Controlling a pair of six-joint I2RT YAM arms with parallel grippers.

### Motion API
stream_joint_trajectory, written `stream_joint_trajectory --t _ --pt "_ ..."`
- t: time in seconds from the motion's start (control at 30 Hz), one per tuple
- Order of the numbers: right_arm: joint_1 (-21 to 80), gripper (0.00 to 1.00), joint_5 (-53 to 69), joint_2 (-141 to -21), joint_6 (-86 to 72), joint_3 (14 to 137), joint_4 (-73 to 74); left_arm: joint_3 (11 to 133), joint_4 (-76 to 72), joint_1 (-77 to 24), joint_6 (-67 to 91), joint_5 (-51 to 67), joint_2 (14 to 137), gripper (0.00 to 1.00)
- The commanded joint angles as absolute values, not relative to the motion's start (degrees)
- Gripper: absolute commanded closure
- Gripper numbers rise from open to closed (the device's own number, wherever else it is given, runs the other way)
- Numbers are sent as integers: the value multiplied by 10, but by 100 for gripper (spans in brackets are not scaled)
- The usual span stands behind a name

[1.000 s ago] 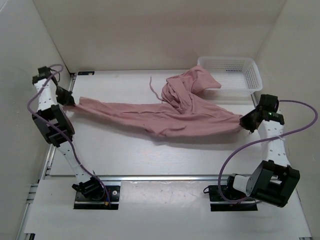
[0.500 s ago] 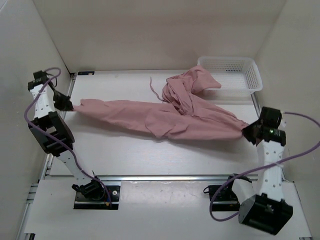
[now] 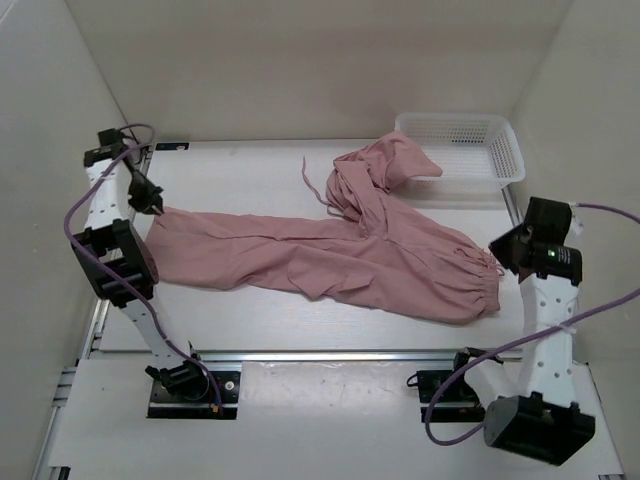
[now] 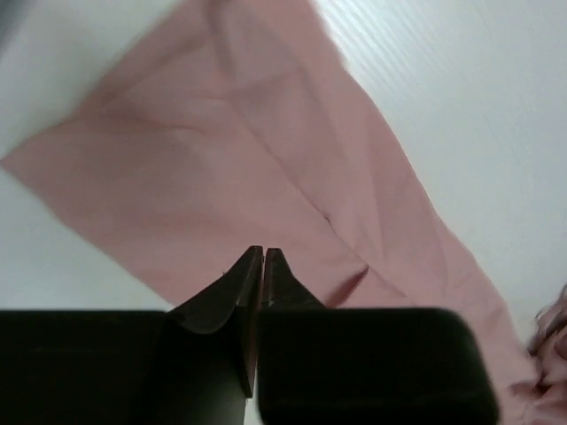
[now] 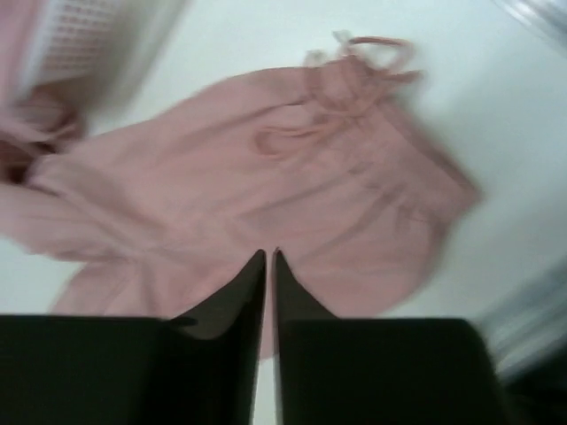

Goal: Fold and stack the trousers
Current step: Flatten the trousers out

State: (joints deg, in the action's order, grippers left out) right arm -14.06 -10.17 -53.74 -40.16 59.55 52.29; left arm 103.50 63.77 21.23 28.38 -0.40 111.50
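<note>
1. One pair of trousers [image 3: 330, 255] lies spread flat across the table [image 3: 230, 170], left to right.
2. Left gripper [image 4: 263, 253] above the left end: tips nearly meeting, gap unclear, empty.
3. Right gripper [image 5: 268, 255] by the right end: narrow slit, empty.

trousers [image 3: 330, 255] plain dusty pink all over, basket [image 3: 510, 150] white with open lattice walls, table [image 3: 250, 170] white, left arm [image 3: 105, 197] and right arm [image 3: 548, 310] white with black joints, cables [image 3: 610, 208] purple
</note>
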Motion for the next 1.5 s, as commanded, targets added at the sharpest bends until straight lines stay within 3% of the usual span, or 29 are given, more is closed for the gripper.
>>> stream_joint_trajectory --t 0.0,0.03,0.1,0.23,0.5,0.87,1.17,1.3,1.33,1.43,1.47 --pt "-71 98 -3 -603 -367 631 403 1052 634 140 249 30 1132 85" --pt "-36 100 5 -659 -347 641 393 1059 634 125 242 43 1146 90" --pt "74 100 -5 -727 -341 675 393 1067 639 80 242 51 1182 90" --pt "191 100 45 -901 -344 750 410 1044 616 15 255 64 1201 90" --pt "297 100 34 -1003 -401 701 335 931 567 3 287 89 1212 90" --pt "389 100 23 -1009 -454 563 296 807 548 40 293 71 1187 90" --pt "489 100 -6 -846 -539 462 406 630 530 72 279 22 1014 90" --pt "500 100 -63 -790 -527 502 482 715 562 53 285 40 940 79" --pt "492 97 -75 -783 -518 518 493 751 592 43 285 40 940 77" --pt "459 67 -122 -778 -475 580 523 908 632 -3 279 34 961 59" --pt "447 44 -133 -784 -463 624 523 943 641 -16 279 34 982 53"
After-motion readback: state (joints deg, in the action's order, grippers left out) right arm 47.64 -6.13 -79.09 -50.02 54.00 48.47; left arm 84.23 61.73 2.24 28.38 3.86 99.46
